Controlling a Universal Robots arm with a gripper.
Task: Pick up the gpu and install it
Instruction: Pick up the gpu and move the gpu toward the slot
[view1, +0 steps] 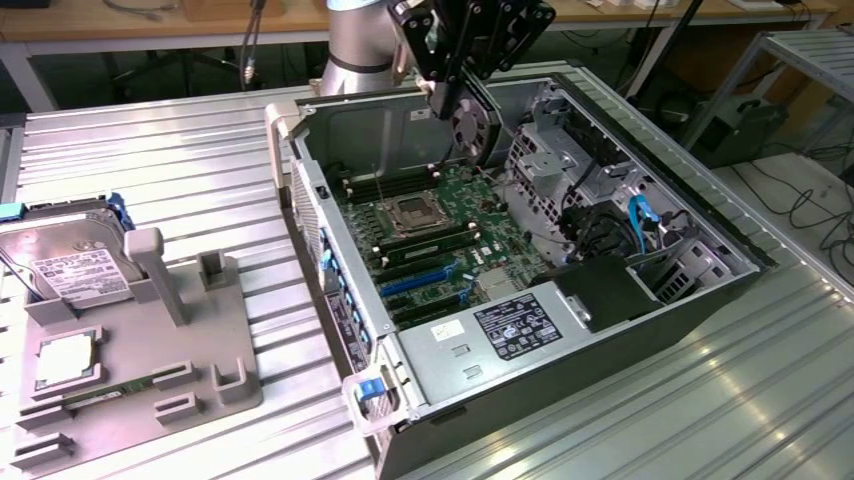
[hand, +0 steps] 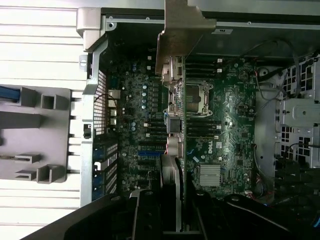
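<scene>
The gpu (view1: 470, 122) hangs on edge above the open computer case (view1: 707, 290), its black round fan facing the exterior view's right. My gripper (view1: 461, 85) is shut on its upper edge. In the wrist view the gpu (hand: 173, 125) is a narrow edge-on slab with its silver end bracket (hand: 183, 30) at the far end, held between my gripper (hand: 172, 197) fingers. It is over the green motherboard (hand: 225, 125), clear of the board and close to the processor socket (view1: 407, 212).
The blue expansion slots (view1: 420, 282) lie on the motherboard toward the power supply (view1: 514, 325). A drive cage with cables (view1: 627, 225) fills the case's right side. On the exterior view's left, a grey parts holder (view1: 200, 350) carries a hard drive (view1: 74, 265).
</scene>
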